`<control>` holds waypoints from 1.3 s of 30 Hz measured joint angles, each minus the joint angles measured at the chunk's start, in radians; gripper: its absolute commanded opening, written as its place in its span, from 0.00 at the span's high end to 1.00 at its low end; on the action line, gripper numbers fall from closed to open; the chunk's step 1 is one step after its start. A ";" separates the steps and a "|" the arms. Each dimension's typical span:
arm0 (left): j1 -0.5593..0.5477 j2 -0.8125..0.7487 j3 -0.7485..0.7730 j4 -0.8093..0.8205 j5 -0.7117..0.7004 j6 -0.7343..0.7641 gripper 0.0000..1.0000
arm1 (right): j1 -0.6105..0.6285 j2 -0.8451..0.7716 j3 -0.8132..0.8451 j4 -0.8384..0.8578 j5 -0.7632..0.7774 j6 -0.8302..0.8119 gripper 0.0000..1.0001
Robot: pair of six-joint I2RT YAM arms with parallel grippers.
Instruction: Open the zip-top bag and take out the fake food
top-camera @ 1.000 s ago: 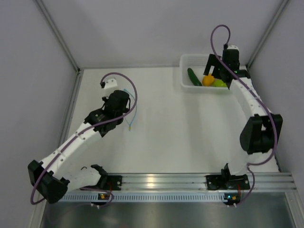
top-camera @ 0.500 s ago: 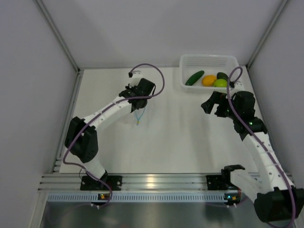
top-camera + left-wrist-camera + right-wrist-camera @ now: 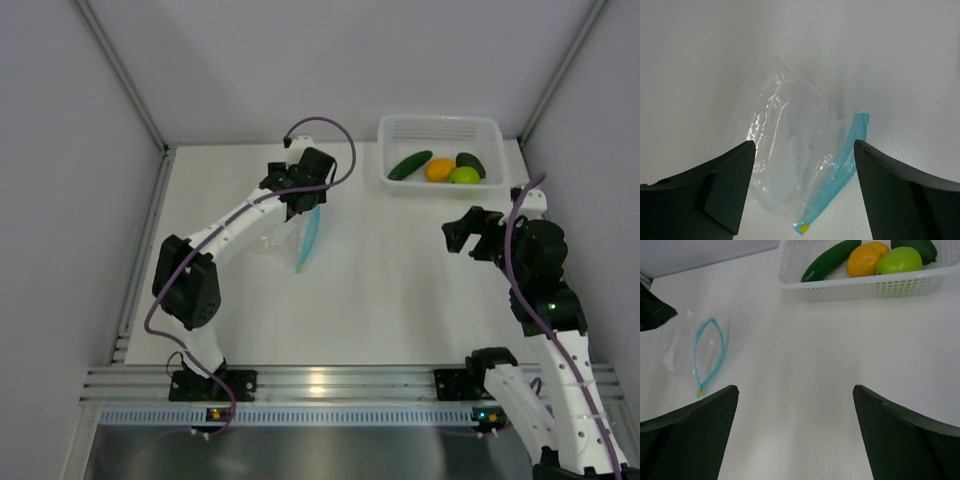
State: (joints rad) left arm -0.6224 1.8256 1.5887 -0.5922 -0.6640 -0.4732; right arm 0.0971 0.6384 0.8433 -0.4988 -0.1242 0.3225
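**Top external view.** The left gripper points down over the zip-top bag, which lies on the table left of centre. The bag's blue zip strip is on its right edge. The right gripper is well apart from the bag, near the white basket in the far right corner. The basket holds the fake food: cucumber, orange fruit, lime-green ball and dark green oval.

**Left wrist view.** The jaws are released and spread wide. The bag shows between and beyond the two fingers. Contact cannot be determined.

**Right wrist view.** The jaws are released and grasp nothing. The bag lies far left, its zip strip parted into a loop. The basket with all four pieces is at the upper right.
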 measured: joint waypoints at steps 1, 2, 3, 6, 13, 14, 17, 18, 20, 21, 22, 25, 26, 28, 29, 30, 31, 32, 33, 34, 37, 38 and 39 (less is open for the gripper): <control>0.000 -0.015 -0.003 0.000 0.006 -0.003 0.12 | 0.000 0.001 0.002 -0.009 0.005 -0.008 0.01; 0.001 -0.039 -0.011 0.001 0.014 -0.004 0.09 | 0.000 0.005 0.006 -0.016 0.016 -0.015 0.01; 0.002 -0.074 -0.027 0.002 0.024 -0.006 0.08 | 0.001 0.010 0.013 -0.026 0.034 -0.023 0.01; 0.010 -0.216 -0.107 0.005 0.052 -0.022 0.05 | 0.042 0.045 0.061 -0.070 0.138 -0.055 0.01; 0.036 -0.663 -0.347 0.011 0.033 -0.037 0.02 | 0.137 0.079 0.126 -0.132 0.286 -0.086 0.00; 0.037 -0.713 -0.378 0.009 0.033 -0.037 0.02 | 0.137 0.073 0.128 -0.140 0.295 -0.087 0.01; 0.037 -0.869 -0.469 0.002 0.034 -0.018 0.02 | 0.137 0.033 0.128 -0.156 0.317 -0.102 0.01; 0.037 -0.922 -0.500 0.002 0.037 -0.005 0.02 | 0.137 0.017 0.129 -0.159 0.321 -0.109 0.01; 0.037 -1.014 -0.542 -0.008 0.039 0.020 0.02 | 0.137 -0.015 0.139 -0.170 0.331 -0.123 0.01; 0.037 -1.061 -0.560 -0.010 0.039 0.036 0.02 | 0.138 -0.029 0.145 -0.174 0.336 -0.129 0.01; 0.037 -1.097 -0.569 -0.013 0.038 0.048 0.02 | 0.139 -0.042 0.150 -0.178 0.340 -0.133 0.01; 0.037 -1.200 -0.577 -0.034 0.034 0.089 0.02 | 0.142 -0.082 0.177 -0.198 0.346 -0.148 0.00; 0.037 -1.228 -0.577 -0.041 0.033 0.100 0.02 | 0.143 -0.089 0.183 -0.205 0.349 -0.150 0.00; 0.037 -1.276 -0.577 -0.063 0.027 0.119 0.02 | 0.143 -0.105 0.194 -0.228 0.356 -0.159 0.01; 0.037 -1.297 -0.577 -0.079 0.026 0.130 0.02 | 0.143 -0.114 0.196 -0.239 0.360 -0.164 0.01; 0.037 -1.315 -0.577 -0.094 0.024 0.138 0.02 | 0.143 -0.125 0.197 -0.257 0.364 -0.167 0.01; 0.037 -1.329 -0.577 -0.105 0.024 0.144 0.02 | 0.143 -0.134 0.198 -0.267 0.368 -0.171 0.01; 0.037 -1.345 -0.579 -0.116 0.026 0.150 0.02 | 0.143 -0.144 0.198 -0.278 0.371 -0.174 0.01; 0.037 -1.364 -0.585 -0.127 0.029 0.156 0.02 | 0.143 -0.155 0.198 -0.288 0.374 -0.177 0.01; 0.037 -1.381 -0.591 -0.134 0.035 0.162 0.02 | 0.143 -0.167 0.198 -0.299 0.378 -0.182 0.01; 0.037 -1.428 -0.612 -0.145 0.054 0.166 0.02 | 0.143 -0.196 0.197 -0.315 0.386 -0.189 0.01; 0.037 -1.441 -0.620 -0.147 0.059 0.166 0.02 | 0.143 -0.203 0.196 -0.317 0.388 -0.190 0.01; 0.037 -1.450 -0.625 -0.151 0.063 0.166 0.02 | 0.143 -0.209 0.190 -0.317 0.389 -0.191 0.01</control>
State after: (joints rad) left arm -0.5858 0.3756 0.9638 -0.7429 -0.6006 -0.3069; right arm 0.2401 0.4294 1.0336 -0.8158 0.2649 0.1318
